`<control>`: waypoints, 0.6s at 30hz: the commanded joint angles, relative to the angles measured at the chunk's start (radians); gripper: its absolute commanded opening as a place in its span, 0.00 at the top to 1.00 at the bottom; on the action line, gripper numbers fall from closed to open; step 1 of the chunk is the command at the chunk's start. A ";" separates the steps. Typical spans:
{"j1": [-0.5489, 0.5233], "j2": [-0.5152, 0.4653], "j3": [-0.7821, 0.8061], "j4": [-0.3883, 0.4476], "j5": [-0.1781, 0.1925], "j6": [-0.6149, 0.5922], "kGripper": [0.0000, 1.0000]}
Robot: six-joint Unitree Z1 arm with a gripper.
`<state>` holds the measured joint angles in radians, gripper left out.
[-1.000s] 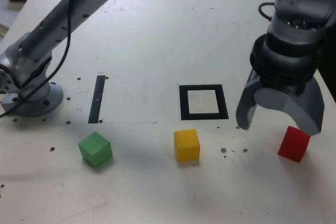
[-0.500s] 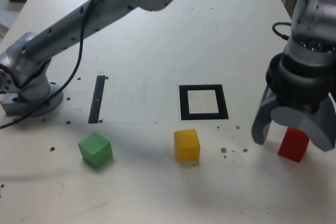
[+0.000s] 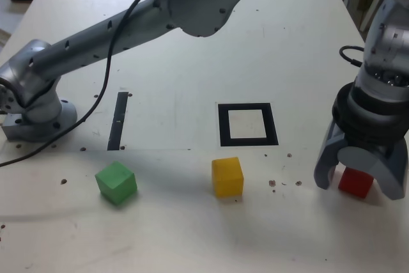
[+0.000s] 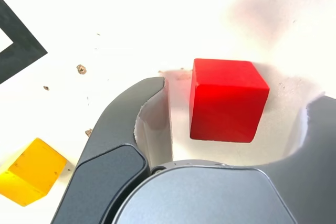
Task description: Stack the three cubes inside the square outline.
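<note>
We see the end effector (image 3: 359,187) low over the counter (image 3: 211,241), with its two fingers wide apart. The red cube (image 3: 356,183) sits on the counter between them, and in the wrist view we see a gap on each side of it, so we are not pinching it. If we make the square outline (image 3: 248,141) the middle of a clock in the exterior view, the red cube is at four o'clock. The yellow cube (image 3: 227,178) is near seven o'clock, just beside the thick black frame. The green cube (image 3: 115,183) is at eight o'clock, well apart from the other two. All three cubes rest on the counter, outside the frame. At nine o'clock we see the skinny black strip (image 3: 118,121), and past it, at nine o'clock too, the round foot of our arm (image 3: 41,123). Our gray arm (image 3: 121,33) goes up from there and reaches across to two o'clock, with a black cord (image 3: 108,62) hanging along it. We see small brown marks (image 3: 272,183) on the counter between the yellow and red cubes.
</note>
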<state>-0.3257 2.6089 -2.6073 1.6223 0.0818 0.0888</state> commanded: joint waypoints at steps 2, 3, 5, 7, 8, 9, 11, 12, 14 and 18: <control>-0.005 0.012 -0.013 0.012 0.007 0.002 0.47; -0.006 0.013 -0.016 0.012 0.011 0.002 0.52; -0.009 0.015 -0.023 0.011 0.017 0.002 0.59; -0.012 0.017 -0.027 0.011 0.023 0.002 0.64; -0.013 0.017 -0.028 0.011 0.025 0.002 0.66; -0.013 0.018 -0.029 0.011 0.026 0.002 0.67; -0.013 0.020 -0.029 0.011 0.026 0.002 0.68; -0.014 0.021 -0.029 0.011 0.026 0.002 0.68; -0.013 0.022 -0.029 0.012 0.027 0.002 0.69; -0.014 0.022 -0.028 0.013 0.027 0.002 0.69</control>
<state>-0.3370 2.6267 -2.6304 1.6223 0.1070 0.0889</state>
